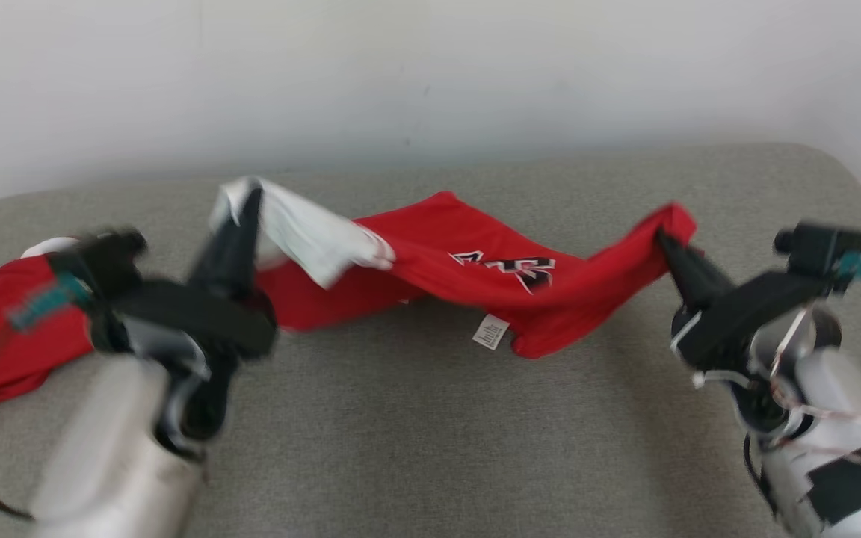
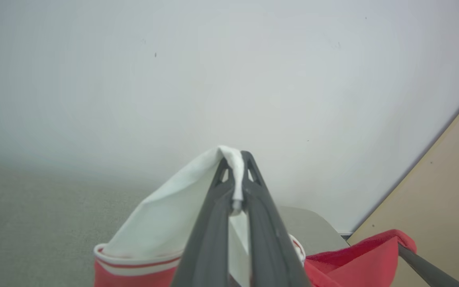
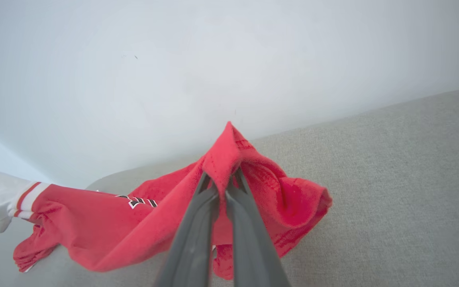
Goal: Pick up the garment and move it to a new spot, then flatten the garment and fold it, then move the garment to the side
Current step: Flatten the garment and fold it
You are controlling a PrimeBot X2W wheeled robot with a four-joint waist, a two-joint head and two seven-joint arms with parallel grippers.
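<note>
Red garment [image 1: 430, 246] with a white sleeve [image 1: 311, 235], stretched as a sagging band from 9 o'clock to 3 o'clock across the head view, above the grey tabletop [image 1: 400, 448]. Whether its lowest fold, near centre, touched the tabletop could not be told. A black-and-white emblem [image 1: 509, 267] sat just toward 3 o'clock of centre, and a small white label [image 1: 491, 331] hung below it toward 6 o'clock. A separate red garment lay beyond the left arm at 9 o'clock. The left gripper [image 1: 250, 196] was closed on the white sleeve, the cloth pinched between its tips and draped over them in the left wrist view. The right gripper [image 1: 666, 239] was closed on the red edge at 3 o'clock, with a peak of fabric standing above its tips in the right wrist view. A pale wall [image 1: 430, 75] stood behind at 12 o'clock
</note>
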